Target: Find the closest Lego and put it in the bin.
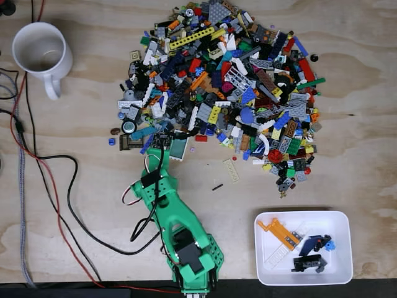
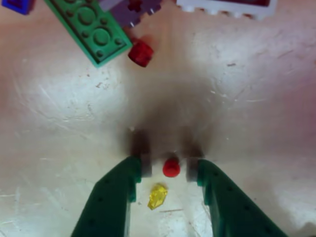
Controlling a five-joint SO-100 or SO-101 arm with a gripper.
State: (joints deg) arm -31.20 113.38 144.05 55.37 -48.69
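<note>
Green end effector (image 2: pixel 170 170) fingers are sitting spread apart on the table (image 2: pixel 256 113), and I am bracketing a tiny red stud (image 2: pixel 171 168) between their tips, a yellow chip (image 2: pixel 157 196) just behind. Being light, hard and slick, it is likely needing a centred pinch across its round sides. I am keeping the arm (image 1: pixel 167 205) stretched low toward the pile's (image 1: pixel 229 81) near edge, well apart from the bin (image 1: pixel 338 264).

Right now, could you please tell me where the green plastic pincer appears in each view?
Fixed view: green plastic pincer left of centre, at the lower-left edge of the mixed Lego pile.
Wrist view: bottom centre, open either side of a small red stud.
Shared landmark: pale plywood table.
</note>
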